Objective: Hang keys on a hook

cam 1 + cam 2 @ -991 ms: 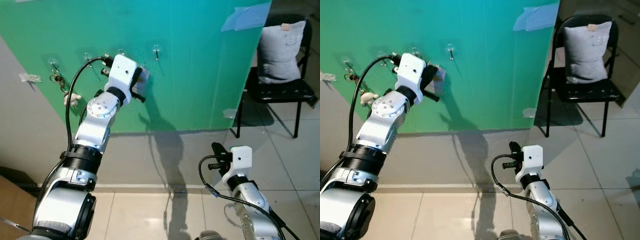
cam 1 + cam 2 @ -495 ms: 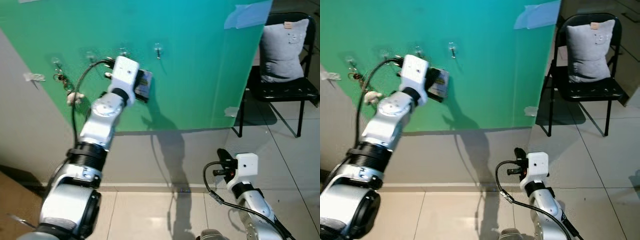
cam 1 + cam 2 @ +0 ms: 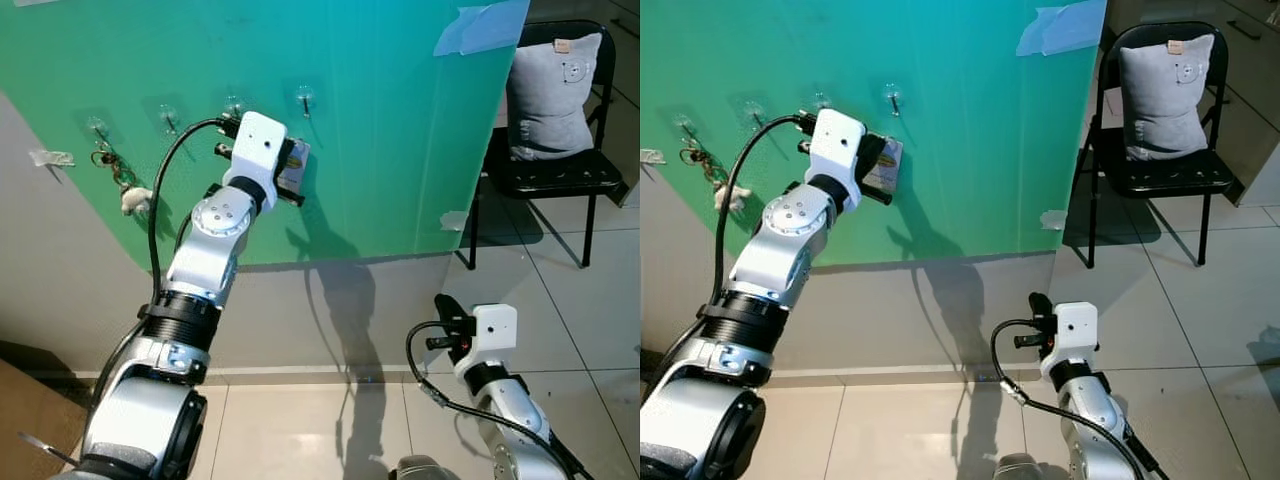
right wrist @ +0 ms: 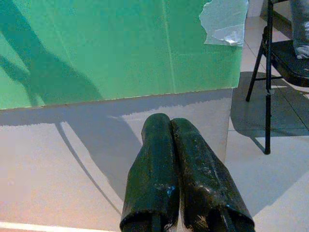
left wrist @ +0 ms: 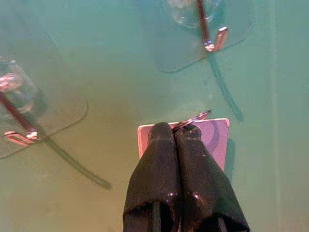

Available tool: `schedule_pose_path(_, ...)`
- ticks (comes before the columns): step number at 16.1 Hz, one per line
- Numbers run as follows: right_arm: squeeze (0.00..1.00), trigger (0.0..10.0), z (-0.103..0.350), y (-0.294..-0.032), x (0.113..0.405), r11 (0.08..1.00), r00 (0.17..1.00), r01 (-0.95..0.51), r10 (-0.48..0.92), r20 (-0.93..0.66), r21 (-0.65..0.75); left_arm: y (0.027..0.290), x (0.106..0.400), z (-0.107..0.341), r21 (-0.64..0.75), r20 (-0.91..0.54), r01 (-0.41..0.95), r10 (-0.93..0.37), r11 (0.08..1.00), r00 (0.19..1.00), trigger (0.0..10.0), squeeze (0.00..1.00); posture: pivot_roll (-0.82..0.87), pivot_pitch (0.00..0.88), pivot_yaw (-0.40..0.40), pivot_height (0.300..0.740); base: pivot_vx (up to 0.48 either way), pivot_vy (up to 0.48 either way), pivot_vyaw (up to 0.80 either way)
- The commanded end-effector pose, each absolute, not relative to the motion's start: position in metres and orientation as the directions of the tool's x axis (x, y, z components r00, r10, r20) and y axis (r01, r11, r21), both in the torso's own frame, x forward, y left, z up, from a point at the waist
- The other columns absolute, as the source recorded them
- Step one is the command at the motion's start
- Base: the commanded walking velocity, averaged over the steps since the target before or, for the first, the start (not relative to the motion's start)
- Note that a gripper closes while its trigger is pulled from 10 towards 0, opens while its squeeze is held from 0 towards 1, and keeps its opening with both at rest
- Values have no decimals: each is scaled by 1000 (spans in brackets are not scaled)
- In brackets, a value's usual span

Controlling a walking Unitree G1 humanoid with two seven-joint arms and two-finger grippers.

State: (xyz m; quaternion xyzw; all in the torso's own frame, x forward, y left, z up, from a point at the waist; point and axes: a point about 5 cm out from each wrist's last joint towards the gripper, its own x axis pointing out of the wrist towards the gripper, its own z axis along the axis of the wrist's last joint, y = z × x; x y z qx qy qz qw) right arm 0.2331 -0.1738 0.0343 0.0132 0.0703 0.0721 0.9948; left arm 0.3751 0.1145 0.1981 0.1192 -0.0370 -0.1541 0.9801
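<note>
Left end effector (image 5: 175,129): fingers pressed together, pinching the key ring (image 5: 193,119) with its pink tag (image 5: 215,137). It is raised against the green board (image 3: 400,130), tag flat near the board's surface, just below and between two clear stick-on hooks (image 5: 212,41). Hook used as landmark: fourth hook (image 3: 305,100), just above and to the right of the tag. Further left of it, another key bunch (image 3: 120,175) hangs on the first hook. Right end effector (image 4: 170,126): clenched, empty, held in the air well above the floor. Black chair (image 3: 560,175) with grey cushion stands right of the board.
</note>
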Motion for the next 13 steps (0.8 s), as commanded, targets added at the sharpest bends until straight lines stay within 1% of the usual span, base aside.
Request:
schedule_pose_path(1,0,10000,36,-171,233,987,977,-155,158,-140,35,119,375,206,211,63,266,-285,941,956,0,0,-340,0,158,740,0,0,0)
schedule_pose_path(5,0,10000,36,-171,236,986,976,-161,165,-142,37,118,373,210,98,73,284,-291,954,954,0,0,-328,0,152,740,0,0,0)
schedule_pose_path(6,0,10000,36,-170,237,986,975,-165,169,-143,38,120,373,216,46,97,303,-306,952,947,0,0,-327,0,151,740,0,0,0)
schedule_pose_path(7,0,10000,35,-170,237,985,974,-168,172,-144,39,124,374,220,36,106,299,-301,954,948,0,0,-323,0,150,740,0,0,0)
schedule_pose_path(9,0,10000,35,-170,238,984,973,-173,177,-146,40,132,372,230,-124,166,365,-343,923,924,0,0,-321,0,150,740,0,0,0)
schedule_pose_path(11,0,10000,35,-170,238,984,973,-175,179,-147,41,140,371,234,-210,211,399,-358,892,910,0,0,-319,0,149,740,0,0,0)
schedule_pose_path(13,0,10000,34,-169,236,983,972,-177,182,-149,42,147,372,234,-274,224,412,-359,869,906,0,0,-316,0,148,740,0,0,0)
